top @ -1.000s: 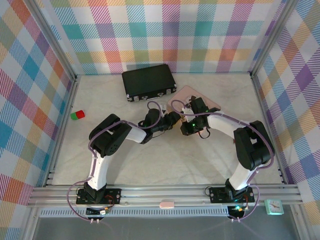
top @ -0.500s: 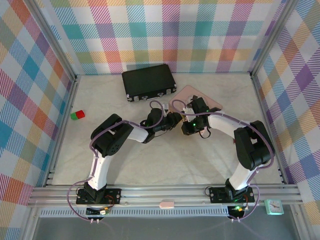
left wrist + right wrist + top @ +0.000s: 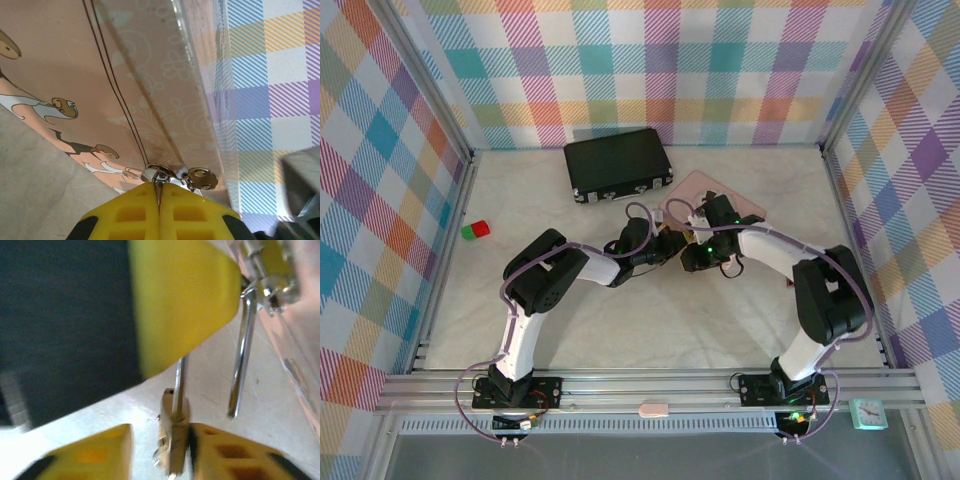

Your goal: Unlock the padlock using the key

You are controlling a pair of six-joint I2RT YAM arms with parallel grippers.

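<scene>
The brass padlock (image 3: 173,432) hangs by its silver shackle (image 3: 242,347) from the pink box's clasp (image 3: 161,173). One shackle leg runs up from the body. The other leg ends free in the air, out of the body. My left gripper (image 3: 159,189) is shut on the thin shackle metal right at the clasp. Its yellow finger (image 3: 180,300) covers the top of that leg in the right wrist view. My right gripper (image 3: 160,440) is open: the padlock's body touches the right finger (image 3: 235,452), with a gap to the left finger (image 3: 90,452). I cannot make out the key.
The pink box (image 3: 718,192) lies at centre back, both grippers (image 3: 680,245) meeting at its near left corner. A black case (image 3: 618,163) sits behind on the left. A red and green block (image 3: 474,231) rests near the left wall.
My left gripper has closed on the shackle at the clasp. My right gripper has opened off the padlock's body. Both arms stay almost in place.
</scene>
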